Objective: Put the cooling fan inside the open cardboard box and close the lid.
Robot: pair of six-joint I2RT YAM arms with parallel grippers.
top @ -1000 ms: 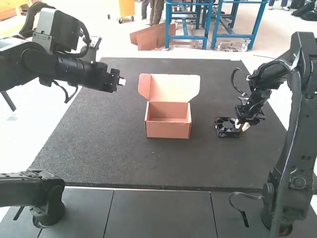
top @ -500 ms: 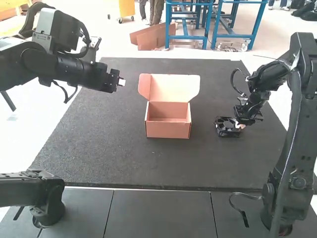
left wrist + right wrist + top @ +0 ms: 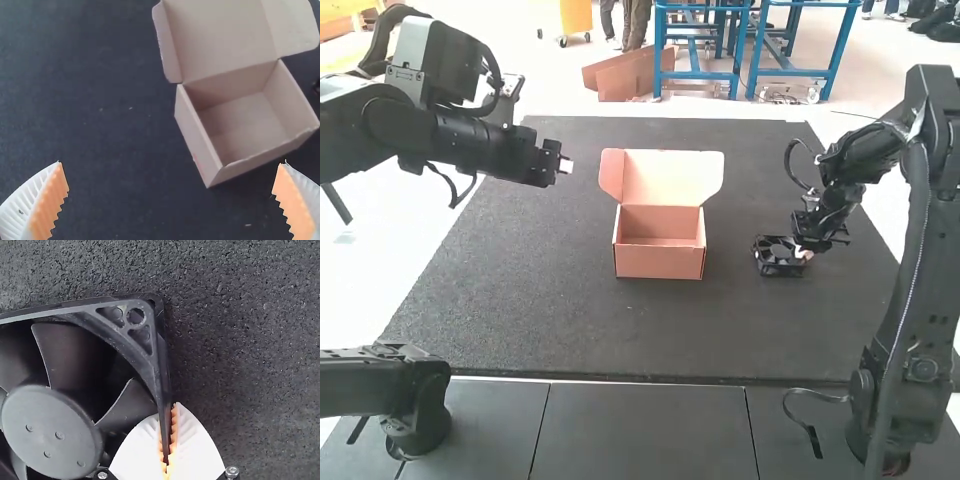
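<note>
The black cooling fan (image 3: 778, 255) lies on the dark mat to the right of the open cardboard box (image 3: 660, 228). My right gripper (image 3: 808, 249) is down at the fan's right edge, shut on the frame (image 3: 159, 375), with the white ribbed fingers (image 3: 192, 445) pinching the thin rim. The box stands upright with its lid flap (image 3: 662, 176) raised at the back and its inside bare (image 3: 245, 127). My left gripper (image 3: 560, 163) hovers above the mat left of the box, open, its orange-padded fingers (image 3: 47, 197) spread wide with nothing between them.
The dark mat (image 3: 520, 290) covers the table, with bare stretches in front of and left of the box. Its front edge meets a grey table strip (image 3: 640, 420).
The right gripper has closed in on the fan's right edge and moved sideways slightly; the fan has barely shifted. The left arm has not moved.
</note>
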